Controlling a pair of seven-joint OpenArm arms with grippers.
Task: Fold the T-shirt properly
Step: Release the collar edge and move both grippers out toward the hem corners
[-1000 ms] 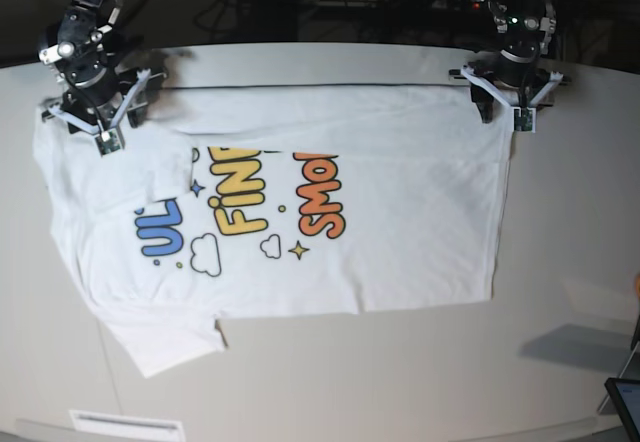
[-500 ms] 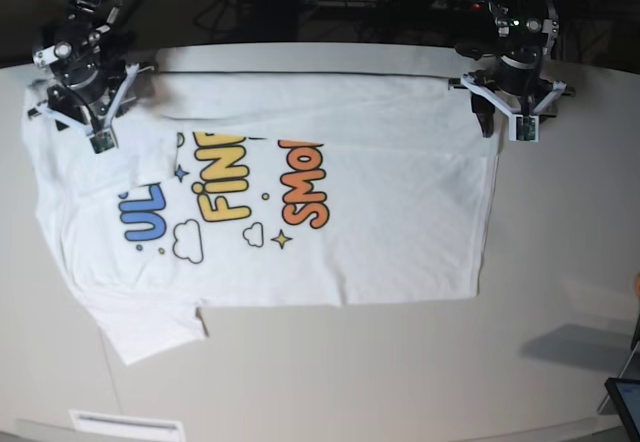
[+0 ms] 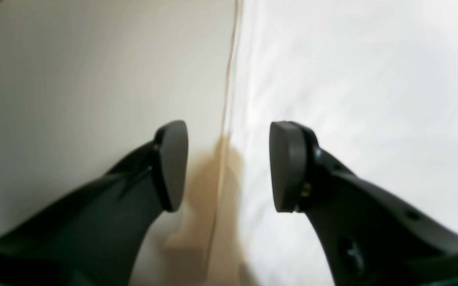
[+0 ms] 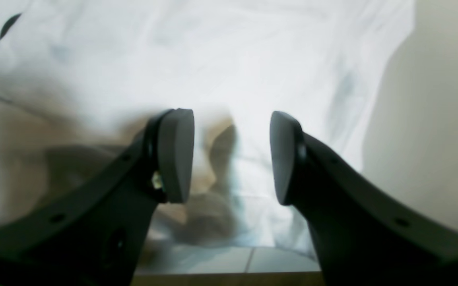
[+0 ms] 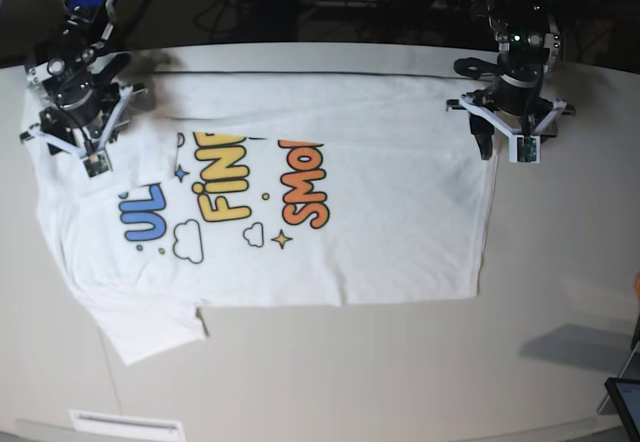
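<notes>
T-shirt (image 5: 380,232) print — "UL" blue | "FIN" yellow | "SMO" orange

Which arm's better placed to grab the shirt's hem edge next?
Left, probably. The left gripper hangs open straddling the T-shirt hem edge, one finger over table, one over cloth. The right gripper is open over the sleeve end, far from the hem.
</notes>
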